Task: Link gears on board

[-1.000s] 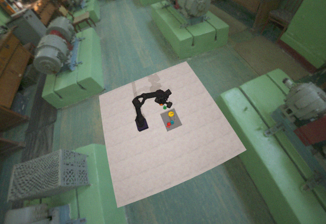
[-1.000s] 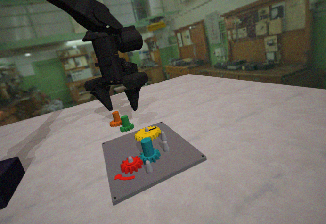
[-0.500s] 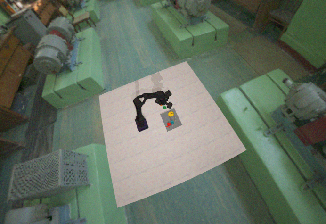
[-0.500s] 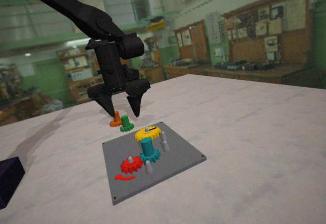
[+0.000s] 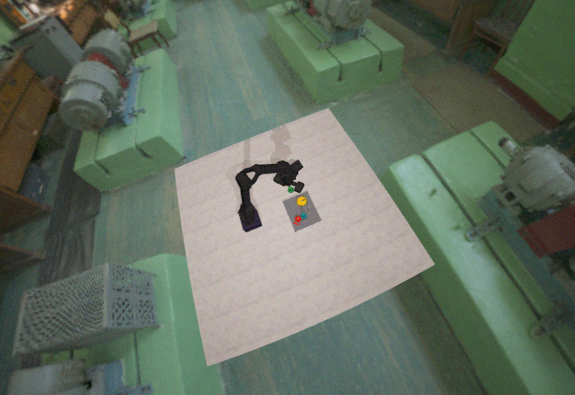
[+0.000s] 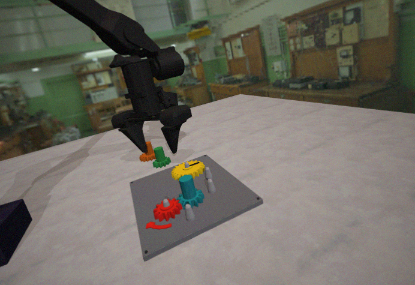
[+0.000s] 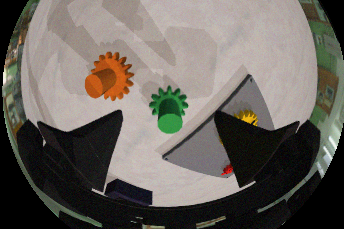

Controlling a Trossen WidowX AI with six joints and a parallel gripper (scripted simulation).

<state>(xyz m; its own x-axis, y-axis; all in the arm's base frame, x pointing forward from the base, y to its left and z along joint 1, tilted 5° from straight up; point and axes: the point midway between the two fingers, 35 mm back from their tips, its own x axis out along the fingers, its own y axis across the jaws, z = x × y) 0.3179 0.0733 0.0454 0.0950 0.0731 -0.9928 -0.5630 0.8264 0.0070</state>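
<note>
My gripper [image 6: 159,152] [image 7: 168,116] is open and empty, above the green gear [image 6: 159,157] [image 7: 170,103], which stands on the table just off the board's edge. An orange gear [image 6: 147,156] [image 7: 116,75] stands on the table beside it. On the grey board [image 6: 225,212] [image 7: 195,155] [image 5: 312,222] sit the red gear [image 6: 167,210] [image 5: 300,219] and the yellow gear [image 6: 183,171] [image 5: 302,199] with its black stripe. A teal gear [image 6: 188,194] [image 5: 303,215] with a tall handle sits on the board between them, beside the red one. Whether its teeth touch the yellow gear is unclear.
Bare pegs show in the exterior view: one peg [image 6: 189,212] near the red and teal gears, and two more, a peg [image 6: 211,186] and a peg [image 6: 207,173], right of the yellow gear. A red arrow [image 6: 159,226] lies beside the red gear. The arm's dark base [image 5: 250,220] is left of the board.
</note>
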